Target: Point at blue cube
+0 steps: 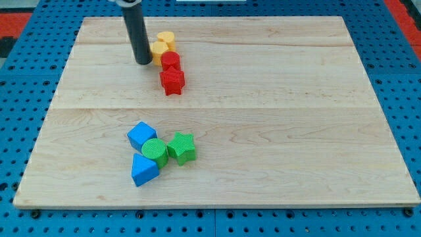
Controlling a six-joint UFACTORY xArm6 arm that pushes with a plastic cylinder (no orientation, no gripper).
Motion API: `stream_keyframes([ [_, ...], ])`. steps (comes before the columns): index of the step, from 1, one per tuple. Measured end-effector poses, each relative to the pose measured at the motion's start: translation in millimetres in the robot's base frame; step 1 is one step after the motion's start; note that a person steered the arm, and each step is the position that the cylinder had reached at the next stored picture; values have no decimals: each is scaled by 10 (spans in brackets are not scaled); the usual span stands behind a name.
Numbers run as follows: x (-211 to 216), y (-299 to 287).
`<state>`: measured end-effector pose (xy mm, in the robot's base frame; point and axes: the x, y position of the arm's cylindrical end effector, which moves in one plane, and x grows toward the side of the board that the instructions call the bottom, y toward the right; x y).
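Observation:
The blue cube point(141, 135) sits on the wooden board point(276, 99) at the lower left of centre, touching a green cylinder point(155, 151). My tip point(143, 62) is near the view's top left, well above the blue cube and just left of the yellow and red blocks. It touches no block that I can see.
A green star-shaped block point(181, 147) and a blue wedge-like block point(144, 170) crowd the green cylinder. Near my tip are a yellow cylinder point(166, 39), a yellow block point(158, 49), a red cylinder point(170, 60) and a red star-shaped block point(172, 81).

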<state>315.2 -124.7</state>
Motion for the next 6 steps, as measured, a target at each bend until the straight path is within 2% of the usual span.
stream_keyframes([
  [2,-4,630],
  [3,289,511],
  [4,292,497],
  [5,444,0],
  [6,1004,-136],
])
